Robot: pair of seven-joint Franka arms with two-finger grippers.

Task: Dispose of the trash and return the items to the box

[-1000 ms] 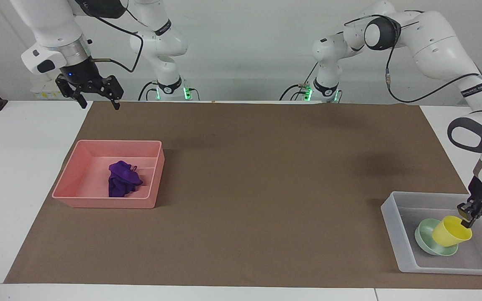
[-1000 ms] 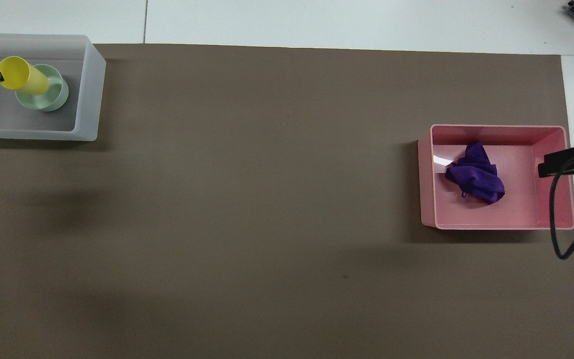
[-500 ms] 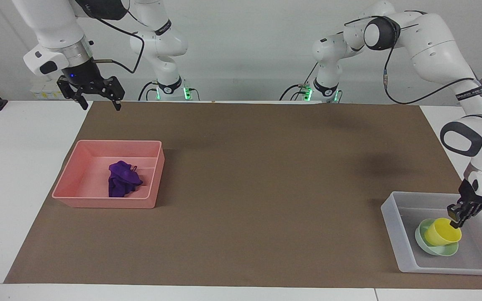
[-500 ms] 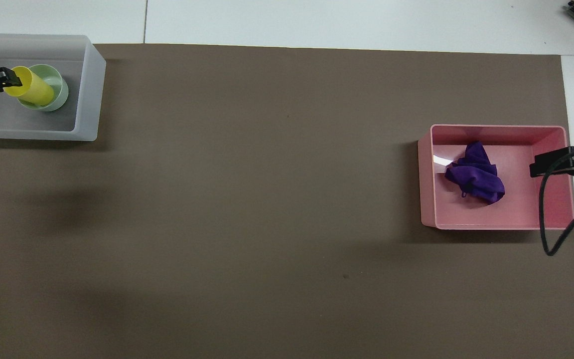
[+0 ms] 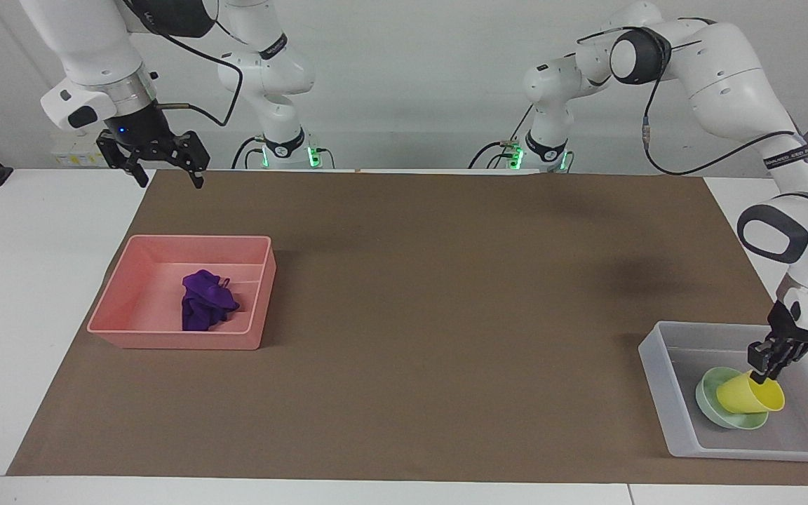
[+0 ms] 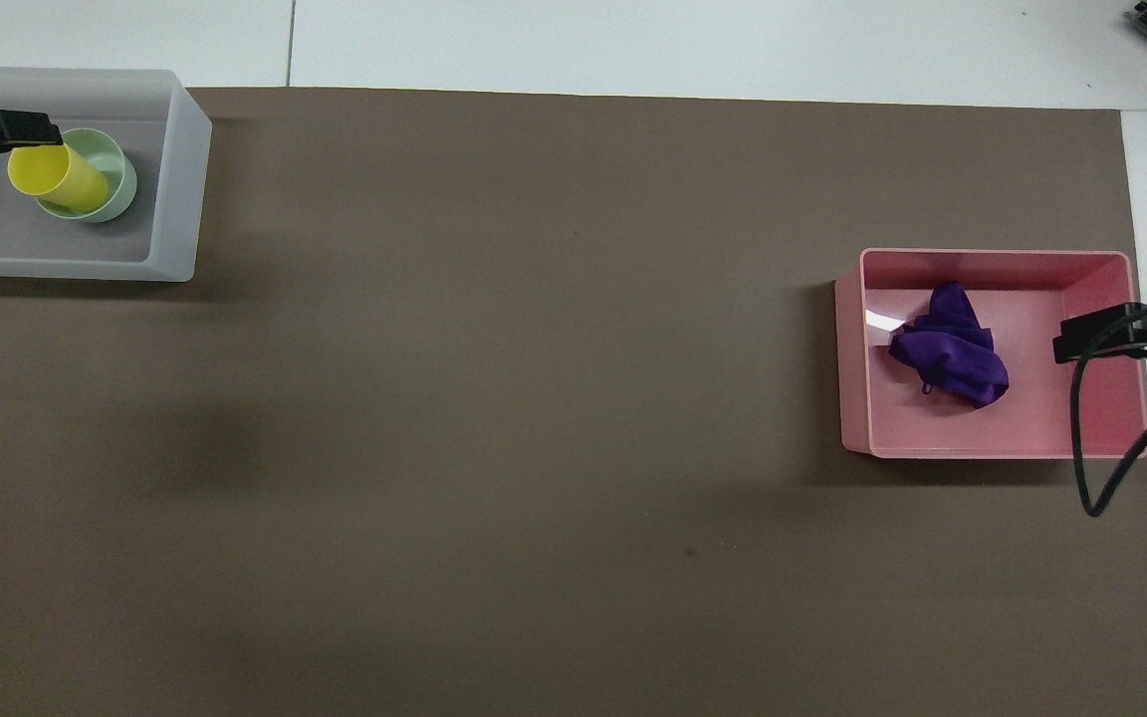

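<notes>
At the lower right of the facing view, the yellow cup (image 5: 750, 395) is seen lying tilted in the mint-green bowl (image 5: 712, 408) inside the translucent box (image 5: 663, 393), with the left gripper (image 5: 762, 368) just above the cup's rim; whether its fingers have parted from the cup cannot be told. The purple cloth (image 5: 205, 300) is found in the pink tray (image 5: 165, 335) at centre left. The right gripper (image 5: 164, 175) is held with jaws spread and empty at the upper left, over the desk (image 5: 25, 280).
</notes>
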